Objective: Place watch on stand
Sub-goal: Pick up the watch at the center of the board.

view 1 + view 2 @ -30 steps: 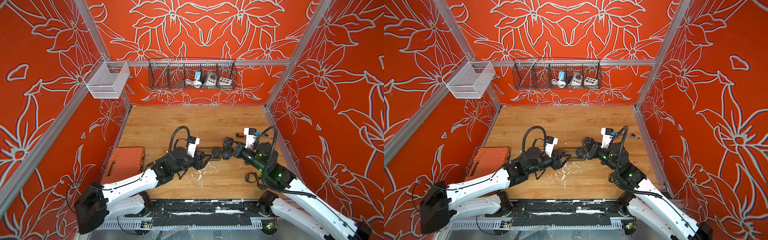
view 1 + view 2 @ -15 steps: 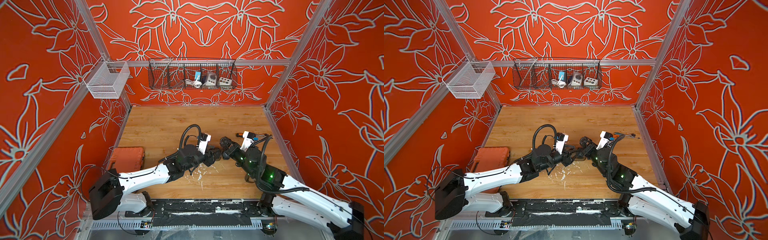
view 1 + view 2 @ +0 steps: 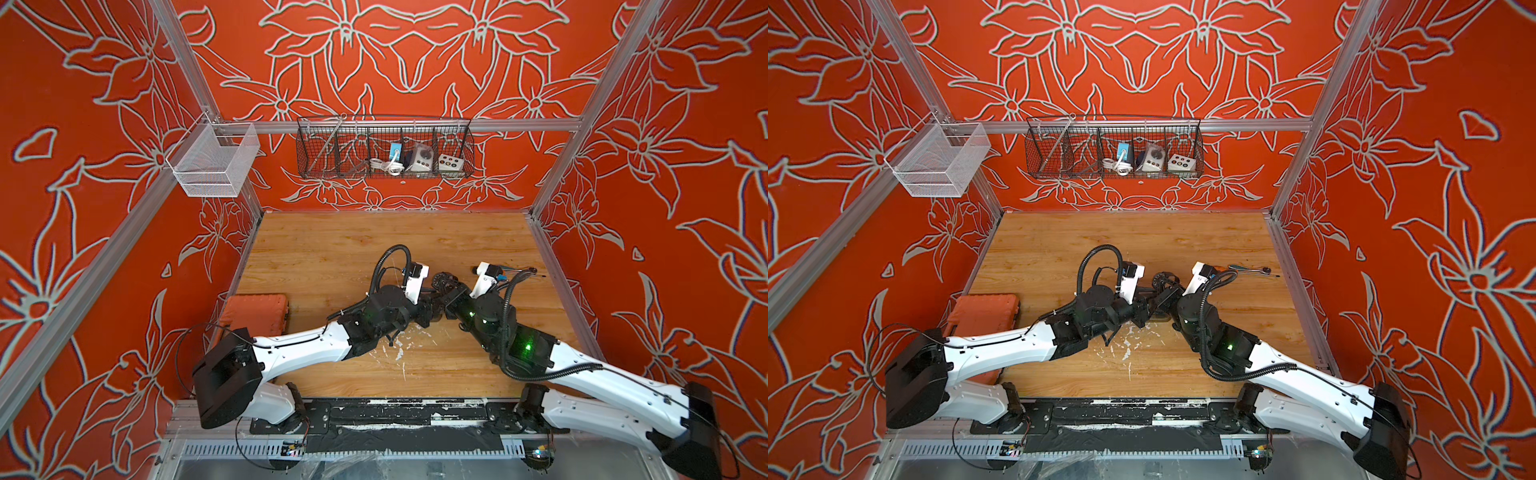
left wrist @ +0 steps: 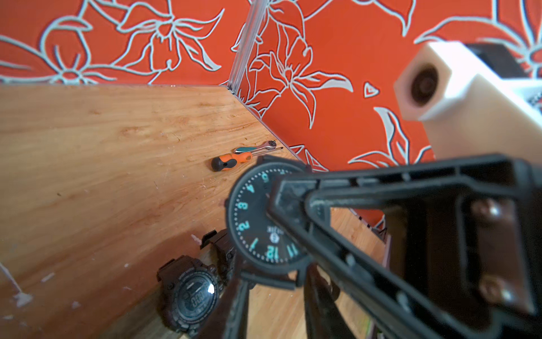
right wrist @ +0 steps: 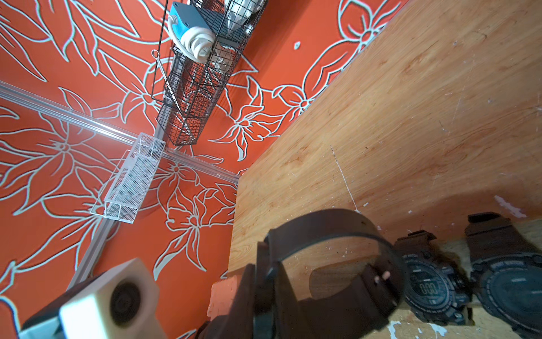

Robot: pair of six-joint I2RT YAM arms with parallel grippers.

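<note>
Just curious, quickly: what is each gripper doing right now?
Left gripper: at the black round teal-numbered watch; open or closed cannot be told.
Right gripper: closed, holding that watch.

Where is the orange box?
In both top views the orange case lies flat at the left edge of the wooden table, by the left wall, beside the left arm.

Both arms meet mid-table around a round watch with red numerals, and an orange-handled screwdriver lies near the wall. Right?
Not quite: the watch has teal numerals, not red, as the left wrist view shows. The rest holds, the screwdriver included.
</note>
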